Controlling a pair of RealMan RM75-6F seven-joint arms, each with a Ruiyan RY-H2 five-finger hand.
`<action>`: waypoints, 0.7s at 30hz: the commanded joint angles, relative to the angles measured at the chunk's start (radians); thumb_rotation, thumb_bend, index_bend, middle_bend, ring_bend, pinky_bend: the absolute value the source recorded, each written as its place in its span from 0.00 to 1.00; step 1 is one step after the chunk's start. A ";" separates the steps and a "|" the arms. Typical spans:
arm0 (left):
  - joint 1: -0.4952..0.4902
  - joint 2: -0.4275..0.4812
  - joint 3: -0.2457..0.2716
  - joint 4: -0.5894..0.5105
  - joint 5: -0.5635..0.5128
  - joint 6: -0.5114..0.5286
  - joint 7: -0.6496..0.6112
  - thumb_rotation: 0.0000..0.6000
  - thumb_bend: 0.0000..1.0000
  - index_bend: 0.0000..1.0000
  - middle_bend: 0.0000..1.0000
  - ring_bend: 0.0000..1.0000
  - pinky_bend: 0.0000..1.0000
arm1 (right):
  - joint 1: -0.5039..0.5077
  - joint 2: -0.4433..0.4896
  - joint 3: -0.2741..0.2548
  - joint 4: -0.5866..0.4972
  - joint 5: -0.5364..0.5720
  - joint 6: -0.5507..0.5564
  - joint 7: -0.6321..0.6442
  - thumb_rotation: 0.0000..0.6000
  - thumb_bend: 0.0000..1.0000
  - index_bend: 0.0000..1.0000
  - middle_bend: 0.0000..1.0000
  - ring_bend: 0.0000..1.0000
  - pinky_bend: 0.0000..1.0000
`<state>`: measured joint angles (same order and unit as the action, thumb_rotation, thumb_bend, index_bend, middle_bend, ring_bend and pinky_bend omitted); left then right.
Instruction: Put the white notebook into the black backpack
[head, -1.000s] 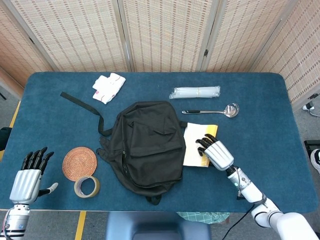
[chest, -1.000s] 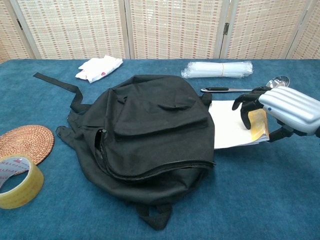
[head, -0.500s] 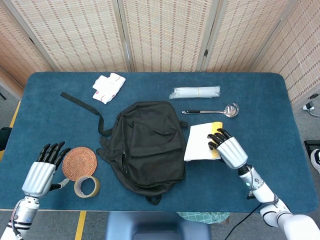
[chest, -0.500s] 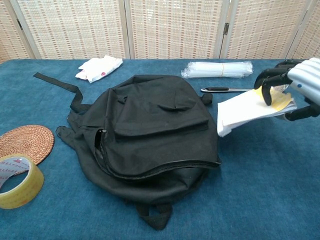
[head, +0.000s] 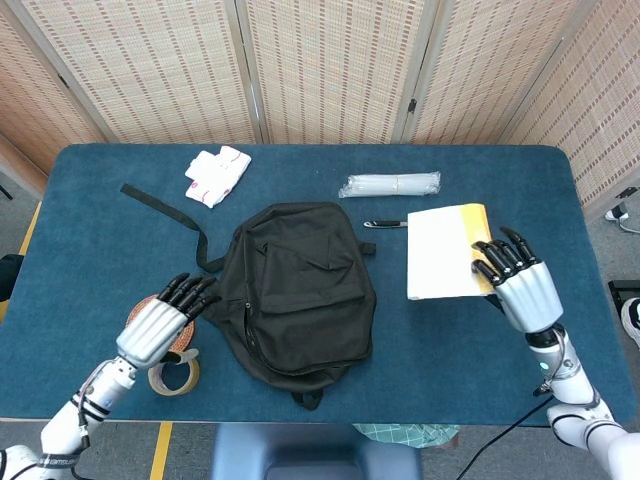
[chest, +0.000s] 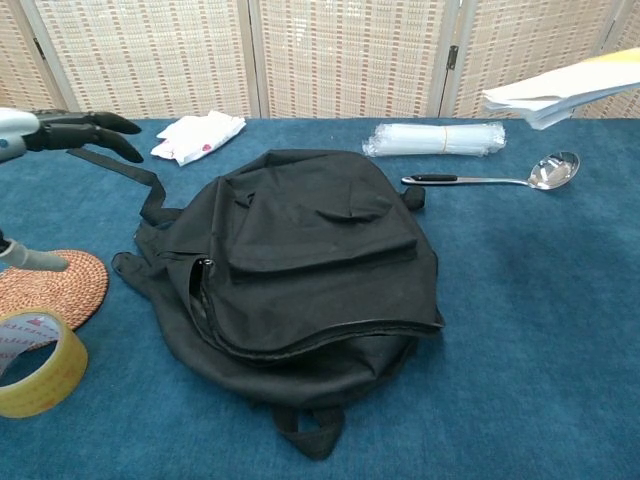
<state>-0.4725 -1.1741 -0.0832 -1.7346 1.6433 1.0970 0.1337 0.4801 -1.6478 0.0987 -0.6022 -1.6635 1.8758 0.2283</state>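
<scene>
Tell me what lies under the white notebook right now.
The white notebook is held up off the blue table by the right hand. The head view shows only the steel ladle's black handle poking out; the chest view shows the whole ladle beneath.

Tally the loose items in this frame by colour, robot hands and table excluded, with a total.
Black: 1, backpack
White: 3, notebook, folded cloth, bundle of clear-white sleeves
Silver: 1, ladle
Brown: 1, woven coaster
Yellowish: 1, tape roll
Total: 7
</scene>
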 joint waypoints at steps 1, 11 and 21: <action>-0.076 -0.017 -0.019 -0.031 0.012 -0.078 -0.020 1.00 0.20 0.21 0.06 0.08 0.00 | -0.002 0.073 0.021 -0.096 -0.004 0.035 -0.064 1.00 0.58 0.77 0.43 0.41 0.27; -0.223 -0.122 -0.017 -0.040 -0.012 -0.254 0.017 1.00 0.20 0.22 0.06 0.08 0.00 | -0.028 0.211 0.021 -0.318 -0.025 0.027 -0.194 1.00 0.58 0.77 0.43 0.41 0.27; -0.291 -0.281 -0.014 0.057 -0.129 -0.336 0.034 1.00 0.20 0.25 0.06 0.08 0.00 | -0.041 0.235 0.017 -0.376 -0.046 0.003 -0.228 1.00 0.58 0.78 0.43 0.41 0.27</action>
<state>-0.7538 -1.4382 -0.1005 -1.6915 1.5288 0.7699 0.1614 0.4401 -1.4136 0.1163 -0.9780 -1.7086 1.8789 0.0006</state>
